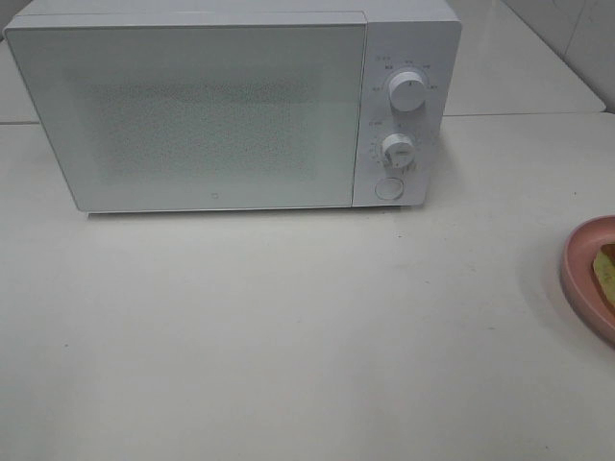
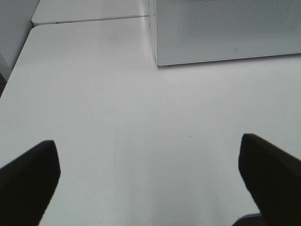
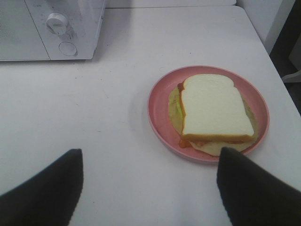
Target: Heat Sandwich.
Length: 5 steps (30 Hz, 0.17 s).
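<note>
Sandwich: you see the sandwich (image 3: pixel 214 112) lying on the pink plate (image 3: pixel 160 101) at the table's (image 1: pixel 288 336) right edge
Microwave: your microwave (image 1: pixel 211 106) stands at the back edge, door apparently closed
Left gripper: your left gripper (image 2: pixel 149 181) has fingers spread wide, holding nothing
Right gripper: your right gripper (image 3: pixel 148 188) hangs spread, empty, near the plate

The microwave (image 1: pixel 231 106) is viewed from high in front. Its door corner is seen from the low left wrist camera; its dials and the pink plate (image 3: pixel 162 101) are shared with the right.
</note>
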Motion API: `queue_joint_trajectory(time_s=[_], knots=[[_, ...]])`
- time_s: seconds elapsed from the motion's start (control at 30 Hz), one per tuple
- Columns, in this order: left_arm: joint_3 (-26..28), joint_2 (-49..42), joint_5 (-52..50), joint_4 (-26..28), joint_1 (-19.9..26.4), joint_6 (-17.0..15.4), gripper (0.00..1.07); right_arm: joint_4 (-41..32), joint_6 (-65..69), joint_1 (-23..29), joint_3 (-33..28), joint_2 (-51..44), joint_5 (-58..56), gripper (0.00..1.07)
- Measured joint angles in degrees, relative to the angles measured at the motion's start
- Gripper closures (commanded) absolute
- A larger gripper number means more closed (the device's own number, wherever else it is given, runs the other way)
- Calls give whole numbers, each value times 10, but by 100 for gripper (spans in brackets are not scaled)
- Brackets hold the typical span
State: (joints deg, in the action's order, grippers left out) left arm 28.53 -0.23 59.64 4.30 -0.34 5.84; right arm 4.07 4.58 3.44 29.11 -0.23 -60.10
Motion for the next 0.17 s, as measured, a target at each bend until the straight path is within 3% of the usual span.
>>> queue_joint_trajectory(time_s=[0.17], knots=[[0, 0, 0, 0, 0, 0, 9, 0, 0, 0, 0, 0, 0, 32]])
